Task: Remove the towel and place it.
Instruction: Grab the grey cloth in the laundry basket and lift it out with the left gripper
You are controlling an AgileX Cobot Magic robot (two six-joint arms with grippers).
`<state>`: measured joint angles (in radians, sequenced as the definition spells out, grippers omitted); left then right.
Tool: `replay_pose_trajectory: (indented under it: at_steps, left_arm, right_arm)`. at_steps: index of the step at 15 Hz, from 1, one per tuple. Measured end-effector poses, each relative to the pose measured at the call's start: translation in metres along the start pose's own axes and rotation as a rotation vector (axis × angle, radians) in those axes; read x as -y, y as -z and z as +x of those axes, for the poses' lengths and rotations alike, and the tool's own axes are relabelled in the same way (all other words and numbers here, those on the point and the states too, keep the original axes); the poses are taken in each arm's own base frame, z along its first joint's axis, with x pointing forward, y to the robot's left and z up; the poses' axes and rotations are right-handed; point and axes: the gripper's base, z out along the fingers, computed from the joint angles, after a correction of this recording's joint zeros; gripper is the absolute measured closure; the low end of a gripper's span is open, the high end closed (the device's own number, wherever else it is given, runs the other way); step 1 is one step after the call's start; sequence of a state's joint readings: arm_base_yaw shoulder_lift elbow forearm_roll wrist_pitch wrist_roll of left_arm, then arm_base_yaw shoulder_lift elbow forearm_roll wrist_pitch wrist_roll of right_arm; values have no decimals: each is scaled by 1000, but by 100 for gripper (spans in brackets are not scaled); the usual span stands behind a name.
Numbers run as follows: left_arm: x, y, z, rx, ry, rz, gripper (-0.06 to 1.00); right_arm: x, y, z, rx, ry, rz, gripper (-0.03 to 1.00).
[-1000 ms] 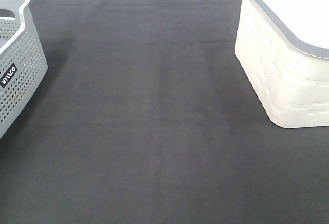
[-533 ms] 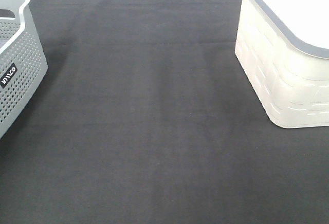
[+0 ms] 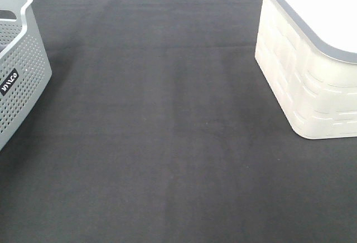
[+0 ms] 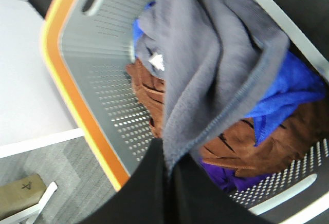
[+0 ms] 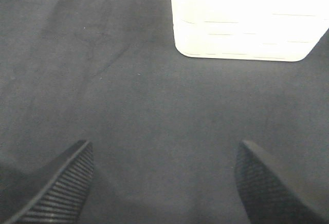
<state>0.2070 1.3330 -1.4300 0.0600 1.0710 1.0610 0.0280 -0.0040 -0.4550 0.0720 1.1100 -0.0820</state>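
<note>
In the left wrist view a greyish-lavender towel (image 4: 216, 64) with a stitched edge and a small white tag hangs from my left gripper (image 4: 167, 170), which is shut on its edge above a grey perforated basket (image 4: 92, 80) with an orange rim. My right gripper (image 5: 164, 183) stands open over the dark tabletop, nothing between its ribbed fingers (image 5: 67, 183). Neither arm shows in the exterior high view, and the towel is out of sight there.
Blue (image 4: 303, 88) and brown (image 4: 257, 144) cloths lie in the basket under the towel. The grey basket (image 3: 19, 70) stands at the table's left edge. A cream bin (image 3: 312, 64) with a grey-rimmed lid stands at the right, also seen as the cream bin (image 5: 247, 18).
</note>
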Motion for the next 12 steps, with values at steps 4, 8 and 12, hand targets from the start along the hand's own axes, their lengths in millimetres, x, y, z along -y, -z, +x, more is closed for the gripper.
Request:
replay_pose_trajectory:
  at_steps: [4,8,12]
  left_arm:
    - [-1,14,0,27,15,-49,94]
    - [-13,58,-10,157,54,-151,94]
    - [-23,94,-27,299,49,-230,94]
  right_arm:
    - [0,0,0,0,0,0,23]
    - [0,0,0,0,0,0,23]
    - [0,0,0,0,0,0,23]
